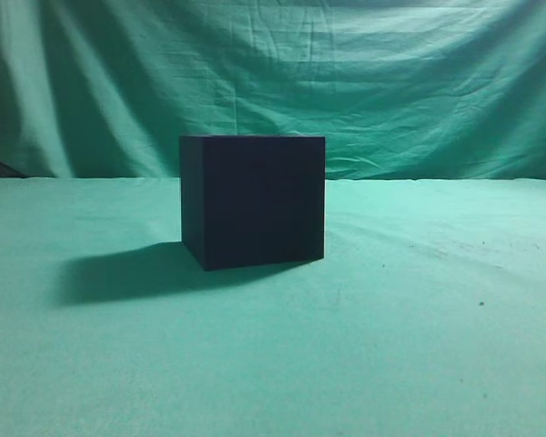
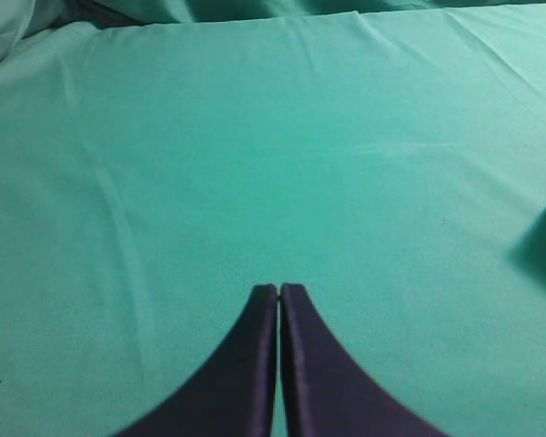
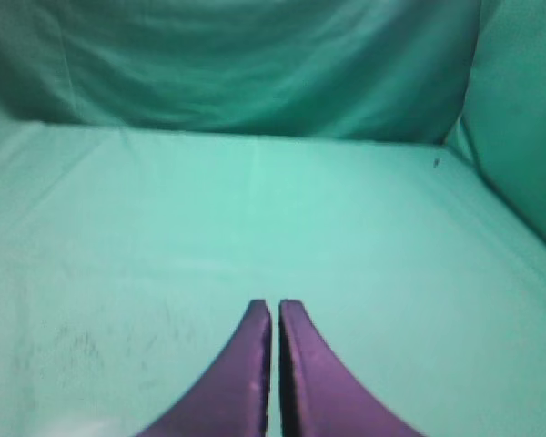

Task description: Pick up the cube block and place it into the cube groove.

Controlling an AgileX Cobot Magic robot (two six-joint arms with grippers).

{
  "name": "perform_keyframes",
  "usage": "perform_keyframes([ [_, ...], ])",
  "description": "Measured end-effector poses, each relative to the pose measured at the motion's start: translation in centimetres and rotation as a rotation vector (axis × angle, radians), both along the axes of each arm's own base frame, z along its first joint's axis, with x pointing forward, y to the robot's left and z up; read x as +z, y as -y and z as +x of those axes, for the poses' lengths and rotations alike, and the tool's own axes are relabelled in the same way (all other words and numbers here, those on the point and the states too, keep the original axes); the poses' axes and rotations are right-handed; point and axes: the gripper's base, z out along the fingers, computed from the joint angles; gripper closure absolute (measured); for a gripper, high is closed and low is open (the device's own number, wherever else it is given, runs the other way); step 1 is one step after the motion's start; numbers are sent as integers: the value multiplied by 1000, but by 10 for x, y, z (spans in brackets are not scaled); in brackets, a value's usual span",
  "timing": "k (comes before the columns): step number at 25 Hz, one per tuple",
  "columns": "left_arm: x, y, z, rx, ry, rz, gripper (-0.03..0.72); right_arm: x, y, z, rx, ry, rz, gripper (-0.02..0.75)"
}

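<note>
Green cloth covers the tabletop (image 1: 419, 346) and hangs wrinkled as a backdrop (image 1: 391, 82) behind it. From the exterior view only 1 task item shows: the cube groove (image 1: 253, 200), a big near-black box sitting upright on the cloth at center, turned a bit so 2 side faces show, w/ the narrow one at left. Its top can't be seen from this low angle, so the hollow isn't visible. Its shadow (image 1: 127, 271) falls to the left on the cloth. The cube block doesn't show in any view; can't tell where it is.

Left wrist view: left hand (image 2: 279, 289) has its 2 dark fingers together, tips touching or nearly so, nothing between them, over bare cloth. A dark edge at the far right border, w/ a shadow patch under it, is too cropped to identify.

Right wrist view: right hand (image 3: 274, 306) also has its fingers pressed together, empty, looking purple in this light, over bare cloth w/ the backdrop ahead.

Neither hand shows in the exterior view.
</note>
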Motion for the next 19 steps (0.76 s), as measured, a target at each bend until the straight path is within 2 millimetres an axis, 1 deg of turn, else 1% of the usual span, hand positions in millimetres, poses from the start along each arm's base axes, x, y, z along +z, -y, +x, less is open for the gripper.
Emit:
perform_keyframes([
  [2, 0, 0, 0, 0, 0, 0, 688, -9, 0, 0, 0, -35, 10, 738],
  [6, 0, 0, 0, 0, 0, 0, 688, -16, -1, -1, 8, -109, 18, 738],
  [19, 0, 0, 0, 0, 0, 0, 688, -18, -2, -2, 10, -131, 23, 738],
])
